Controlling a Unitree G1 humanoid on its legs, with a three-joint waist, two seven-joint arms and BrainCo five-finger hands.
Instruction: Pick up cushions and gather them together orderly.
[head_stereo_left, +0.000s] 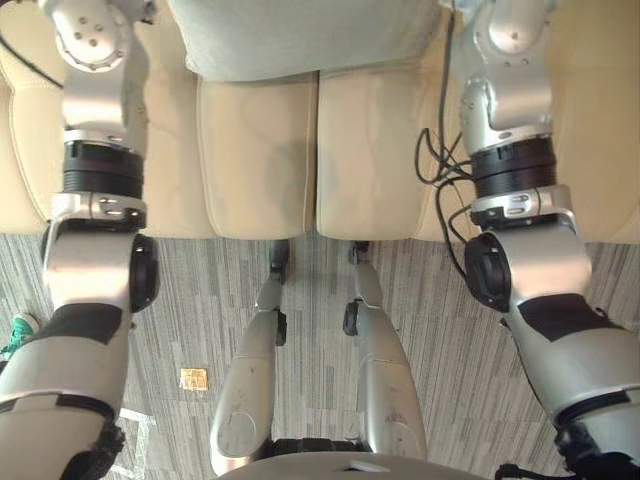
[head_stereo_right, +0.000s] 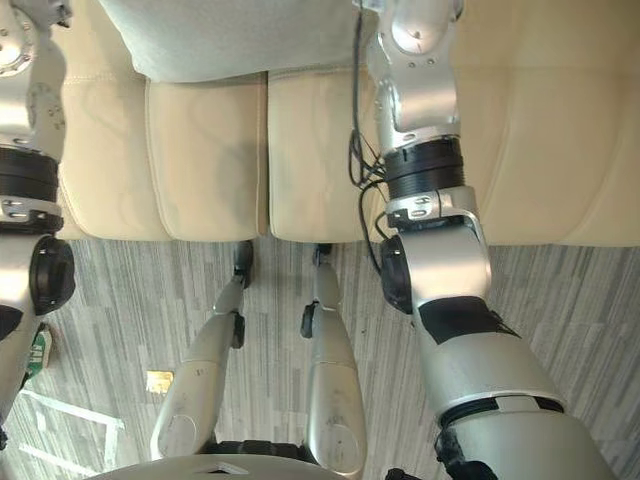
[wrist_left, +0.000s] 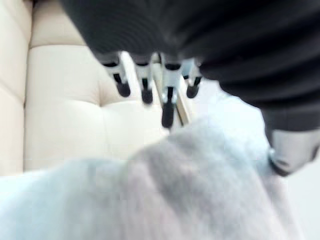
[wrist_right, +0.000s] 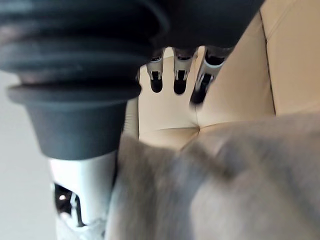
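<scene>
A pale grey-green cushion (head_stereo_left: 300, 35) lies on the cream sofa (head_stereo_left: 260, 160), at the back above the seam between two seat pads. Both my arms reach up past it, one on each side. In the left wrist view my left hand (wrist_left: 145, 85) has straight fingers (wrist_left: 168, 107) stretched over the cushion (wrist_left: 200, 190), with the thumb (wrist_left: 286, 156) against the fabric. In the right wrist view my right hand (wrist_right: 177, 77) is spread the same way above the cushion (wrist_right: 225, 180), its thumb (wrist_right: 82, 190) at the cushion's edge.
The sofa's front edge runs across the middle, with grey striped carpet (head_stereo_left: 420, 300) in front of it. A small yellow tag (head_stereo_left: 193, 378) lies on the carpet. A green and white thing (head_stereo_left: 15, 332) sits at the floor's left edge.
</scene>
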